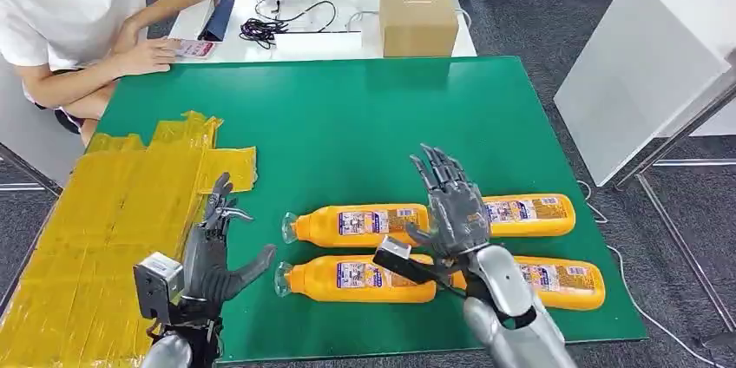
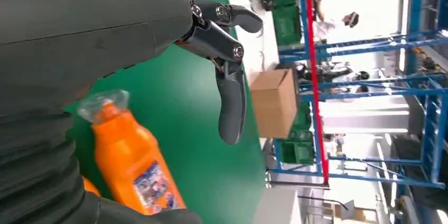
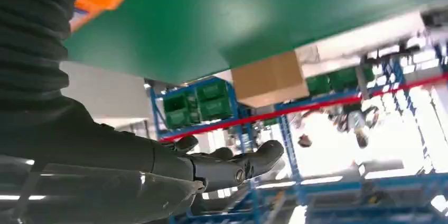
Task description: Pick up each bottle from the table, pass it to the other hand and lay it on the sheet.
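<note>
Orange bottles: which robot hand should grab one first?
Probably the right hand. It hovers open directly over the orange bottles, fingers spread. The left hand is also open but sits off to the side, by the yellow sheet, well placed to receive the bottle.

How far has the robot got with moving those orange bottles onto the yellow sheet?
Nothing looks done yet: the yellow sheet has no bottle on it. All four orange bottles lie on the green table. Neither hand holds anything: the right hand is spread open above the bottles, and the left hand is open beside the sheet. So all four pick-ups, handovers and placements remain.
</note>
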You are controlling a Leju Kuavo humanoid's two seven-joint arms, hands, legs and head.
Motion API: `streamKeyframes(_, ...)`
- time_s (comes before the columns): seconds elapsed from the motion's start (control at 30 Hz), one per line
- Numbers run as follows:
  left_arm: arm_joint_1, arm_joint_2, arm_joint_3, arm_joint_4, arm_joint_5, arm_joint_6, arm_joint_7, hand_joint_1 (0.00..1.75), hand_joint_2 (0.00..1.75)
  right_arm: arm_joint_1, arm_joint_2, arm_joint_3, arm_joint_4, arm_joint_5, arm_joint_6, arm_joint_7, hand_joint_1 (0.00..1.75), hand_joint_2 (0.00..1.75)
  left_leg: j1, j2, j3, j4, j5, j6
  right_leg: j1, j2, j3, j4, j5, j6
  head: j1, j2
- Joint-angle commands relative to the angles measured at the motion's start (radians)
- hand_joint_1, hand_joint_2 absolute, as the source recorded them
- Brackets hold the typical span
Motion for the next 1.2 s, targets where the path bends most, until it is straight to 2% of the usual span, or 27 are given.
streamKeyframes(0.03, -0.081, -0.010, -0.009, 0.098, 0.007, -0.007, 0.001, 0.00, 1.75, -0.219, -0.027, 0.122, 0.285, -0.021, 0.028, -0.013, 0.00, 1.75, 0.001, 0.002, 0.004, -0.001, -0.001, -0.001, 0.000, 0.002, 0.003, -0.002, 0.000, 0.000, 0.000, 0.000)
streamKeyframes(0.6, -0.085, -0.007, -0.015, 0.106, 0.011, -0.008, 0.001, 0.00, 1.75, -0.215, -0.020, 0.137, 0.303, -0.048, 0.002, -0.042, 0.00, 1.75, 0.000, 0.001, 0.002, -0.001, -0.001, -0.001, 0.000, 0.000, 0.002, -0.001, -0.001, 0.000, 0.000, 0.000)
streamKeyframes(0.83, -0.103, -0.004, -0.042, 0.135, 0.016, -0.008, 0.001, 0.00, 1.75, -0.208, 0.028, 0.164, 0.378, -0.110, 0.001, -0.089, 0.00, 1.75, 0.000, 0.001, 0.003, -0.002, -0.002, -0.001, 0.000, 0.000, 0.003, -0.002, -0.001, 0.000, 0.000, 0.000)
streamKeyframes(1.07, -0.093, 0.000, -0.030, 0.140, 0.017, -0.003, 0.001, 0.00, 1.75, -0.148, 0.014, 0.206, 0.223, -0.240, 0.036, -0.157, 0.00, 1.75, 0.000, -0.001, 0.002, -0.001, -0.001, -0.001, 0.000, -0.001, 0.002, -0.001, -0.001, 0.000, 0.000, 0.000)
streamKeyframes(1.2, -0.095, -0.006, -0.025, 0.142, 0.016, -0.001, 0.001, 0.00, 1.75, -0.150, 0.007, 0.219, 0.220, -0.222, 0.043, -0.128, 0.00, 1.75, 0.000, 0.000, 0.002, -0.001, -0.002, -0.001, 0.000, 0.000, 0.002, -0.001, -0.002, 0.000, 0.000, 0.000)
